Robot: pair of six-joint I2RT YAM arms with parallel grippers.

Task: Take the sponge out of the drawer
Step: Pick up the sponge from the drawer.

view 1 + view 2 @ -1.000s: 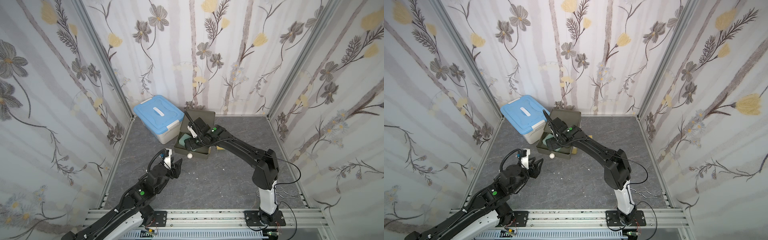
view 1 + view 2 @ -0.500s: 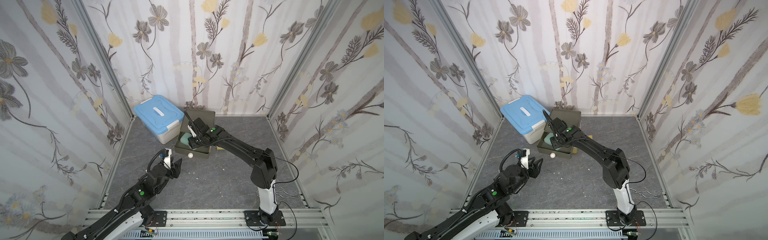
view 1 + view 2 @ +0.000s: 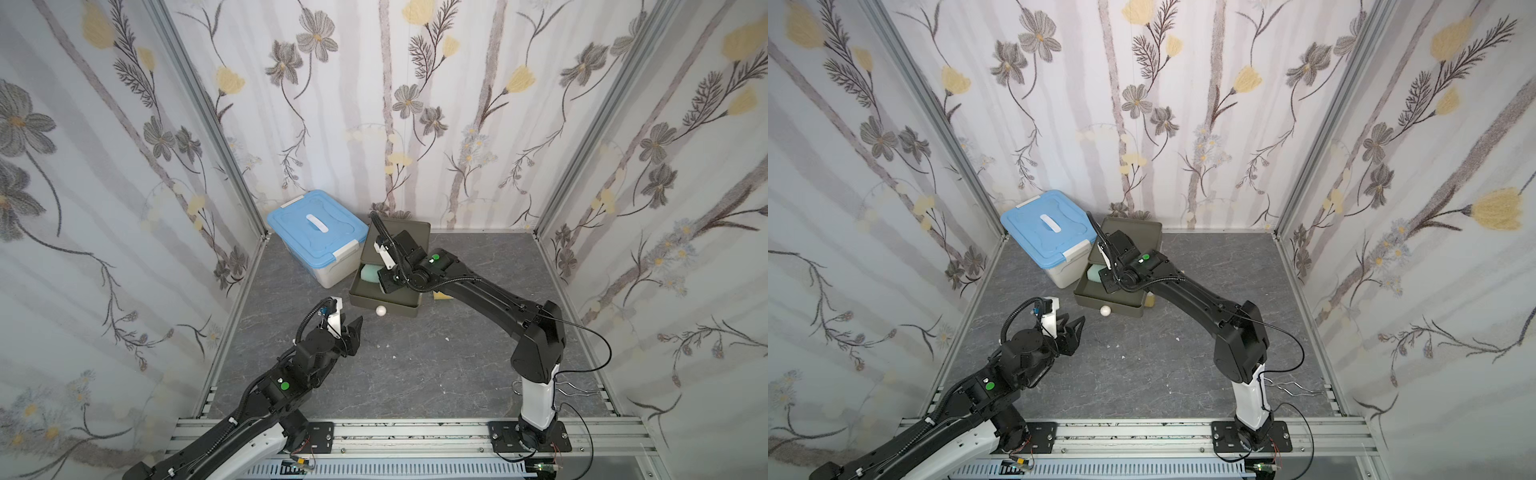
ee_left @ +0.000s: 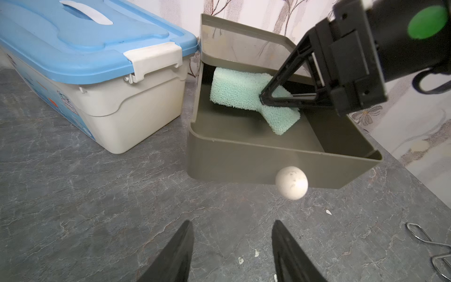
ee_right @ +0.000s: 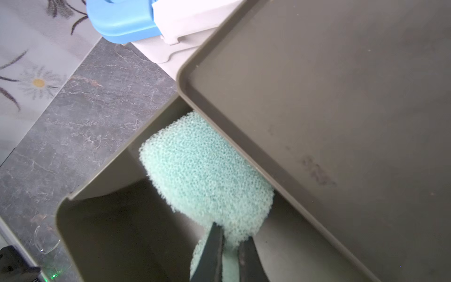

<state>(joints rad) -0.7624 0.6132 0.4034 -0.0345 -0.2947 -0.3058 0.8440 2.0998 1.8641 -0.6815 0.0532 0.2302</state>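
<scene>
A mint-green sponge (image 4: 234,91) (image 5: 205,175) (image 3: 369,274) (image 3: 1094,272) lies in the pulled-out olive drawer (image 4: 244,161) (image 3: 388,305) (image 3: 1121,307) (image 5: 97,195), partly under the cabinet top. My right gripper (image 5: 230,234) (image 4: 262,97) reaches down into the drawer and is shut on the sponge, squeezing its middle thin between the two fingers. My left gripper (image 4: 231,224) (image 3: 351,324) (image 3: 1073,324) hovers open over the floor in front of the drawer's white ball knob (image 4: 291,183) (image 3: 380,310) (image 3: 1105,310), holding nothing.
A white bin with a blue lid (image 3: 316,232) (image 3: 1050,232) (image 4: 92,61) stands close against the drawer unit (image 3: 409,230) on its left. Something yellow (image 3: 440,296) lies by the unit's right side. Wire clips (image 3: 1291,386) (image 4: 429,246) rest near the right arm's base.
The right gripper has shut on the sponge inside the drawer, pinching it. The left arm has stayed where it was.
</scene>
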